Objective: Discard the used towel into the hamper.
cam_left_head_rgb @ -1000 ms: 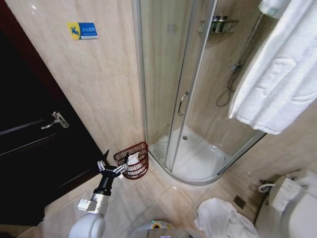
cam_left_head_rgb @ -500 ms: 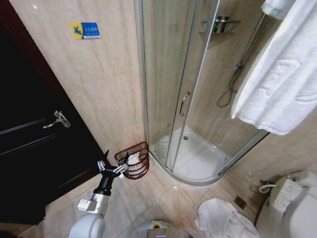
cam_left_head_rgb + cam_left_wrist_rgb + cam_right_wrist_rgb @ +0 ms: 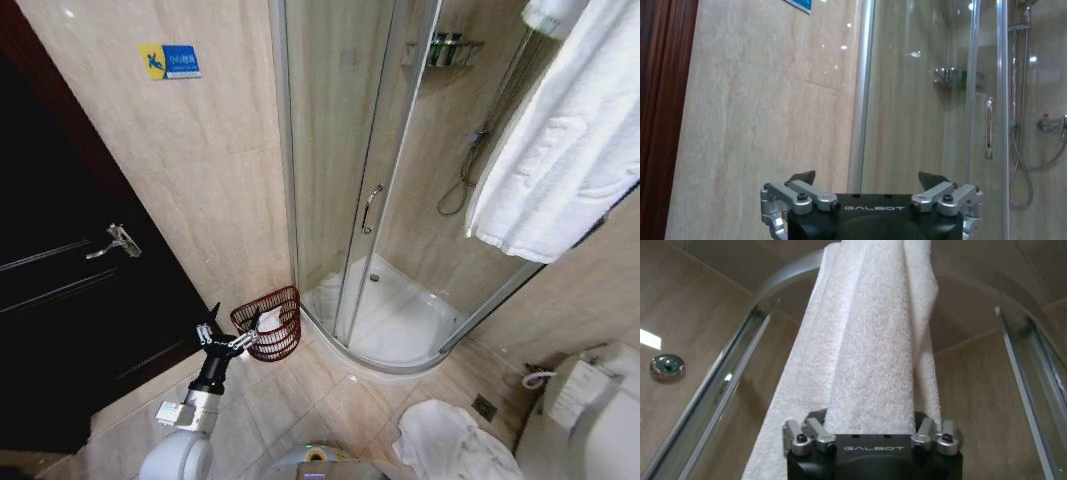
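White terry towel (image 3: 870, 340) between the still wide-open, closing fingers of the right gripper (image 3: 870, 432), hanging long against the shower enclosure's glass (image 3: 330, 150); left gripper (image 3: 224, 340) spread wide and empty, just beside the reddish-brown wire hamper (image 3: 268, 322) on the tiled floor by the shower corner, something white inside it.

A curved glass shower enclosure (image 3: 400, 200) stands in the corner, with a chrome handle (image 3: 370, 208) on its sliding door, a hose and shower fitting (image 3: 462, 180) on the tiled wall inside, and a small rack of bottles (image 3: 445, 48) above. To the left a dark door (image 3: 70, 300) carries a metal lever handle (image 3: 115, 241), and a blue and yellow sign (image 3: 168, 61) is fixed on the beige wall beside it. A white toilet (image 3: 590, 410) sits at the lower right, near a floor drain (image 3: 484, 406).
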